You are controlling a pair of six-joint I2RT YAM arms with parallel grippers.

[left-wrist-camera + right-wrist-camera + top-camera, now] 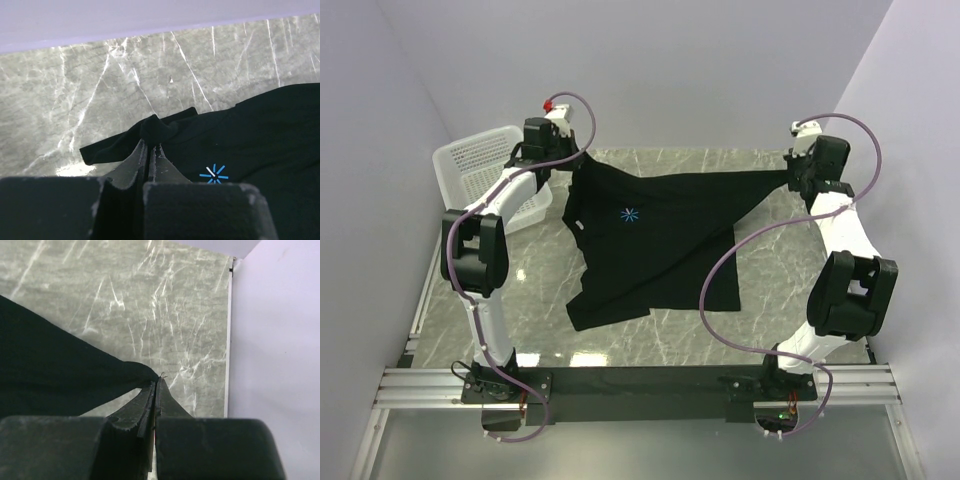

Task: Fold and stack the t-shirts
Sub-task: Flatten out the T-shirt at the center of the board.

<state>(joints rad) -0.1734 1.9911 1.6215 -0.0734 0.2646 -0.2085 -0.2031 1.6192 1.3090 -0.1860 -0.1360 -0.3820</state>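
Right at the tips of the left hand (150,147), the jaws are pressing together on a bunched corner of the black t-shirt (660,240) — a shoulder or sleeve edge, by the look of it, lumping softly over the fingertips. The right hand (156,385) is pinching likewise, closed on a narrow, tapering point of the same cloth.

From each hand the shirt is running inward toward the other, so its long axis is lying along the line between the two hands, with the upper edge stretching nearly straight. Just beyond the left hand's tips, toward the right hand, a small light-blue starburst print (214,174) is showing face up; the left hand is the nearer one to it.

Back from that edge, toward the arm bases, the fabric is draping onto the grey marbled tabletop (650,345) in loose, uneven folds. The cloth is looking matte and limp, the stone glossy and hard.

No fold is showing yet, so this is probably the spreading step — the coming move is likely turning on both hands lowering evenly.

Farther out, on the left hand's outer side, a white mesh basket (480,165) is sitting near the shirt.
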